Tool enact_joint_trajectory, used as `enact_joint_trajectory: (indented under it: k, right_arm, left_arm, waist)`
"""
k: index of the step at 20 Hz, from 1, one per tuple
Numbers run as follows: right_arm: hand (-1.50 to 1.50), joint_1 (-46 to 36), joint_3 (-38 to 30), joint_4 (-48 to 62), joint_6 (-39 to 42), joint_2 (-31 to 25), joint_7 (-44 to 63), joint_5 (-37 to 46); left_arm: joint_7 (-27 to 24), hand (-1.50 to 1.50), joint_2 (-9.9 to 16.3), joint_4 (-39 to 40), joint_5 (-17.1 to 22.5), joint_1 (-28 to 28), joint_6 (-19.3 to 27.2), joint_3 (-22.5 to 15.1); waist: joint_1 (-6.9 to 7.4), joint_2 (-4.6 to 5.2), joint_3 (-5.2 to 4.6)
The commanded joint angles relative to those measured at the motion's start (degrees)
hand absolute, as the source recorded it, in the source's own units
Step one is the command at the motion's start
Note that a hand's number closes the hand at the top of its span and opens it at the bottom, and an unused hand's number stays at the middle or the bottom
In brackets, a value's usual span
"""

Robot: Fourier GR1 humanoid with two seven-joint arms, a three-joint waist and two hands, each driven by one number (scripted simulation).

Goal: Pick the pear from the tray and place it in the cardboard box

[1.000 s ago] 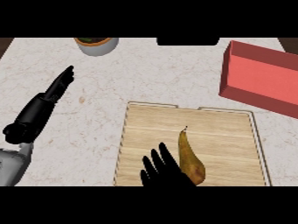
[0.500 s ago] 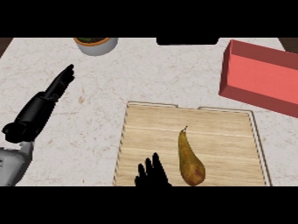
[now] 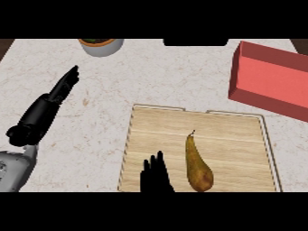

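A brown-yellow pear (image 3: 198, 165) lies on the wooden tray (image 3: 236, 133), stem pointing away from me, toward the tray's far edge. The box (image 3: 284, 82) is red with an open top and sits at the right, just beyond the tray's far right corner. Only the straight fingers of my right hand (image 3: 156, 174) show at the lower edge, over the tray just left of the pear and apart from it; it is open and holds nothing. My left hand (image 3: 60, 89) rests open on the counter at the left, fingers stretched away from me.
A grey pot with soil (image 3: 101, 45) stands at the counter's far edge, left of centre. A dark object (image 3: 195, 42) sits at the far edge, centre. Pale counter (image 3: 149, 81) lies between the tray, pot and box.
My right hand has drawn back toward the lower edge and slightly left, off the pear, which now shows in full. The pear and left hand have stayed put.
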Motion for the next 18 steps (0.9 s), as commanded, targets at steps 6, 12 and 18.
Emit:
enact_joint_trajectory:
  k: [6,12,18]
  right_arm:
    - [-1.50,2.2,0.4,4.7,-2.2,-1.2,-1.8,8.8]
    - [-1.50,0.7,-3.0,6.9,-1.8,-0.9,-6.9,10.7]
    - [-1.50,1.5,-5.4,7.7,-4.6,-4.8,-12.6,12.3]
  left_arm:
    - [1.0,0.00,-1.5,0.4,-1.4,-1.8,-2.5,3.3]
    - [2.3,0.00,-2.5,-3.7,-2.5,2.7,-4.1,3.7]
    - [2.3,0.00,-3.4,-1.7,-3.0,0.1,-6.2,6.2]
  waist:
    - [0.01,0.09,0.01]
    - [0.37,0.07,0.01]
    - [0.18,0.09,0.01]
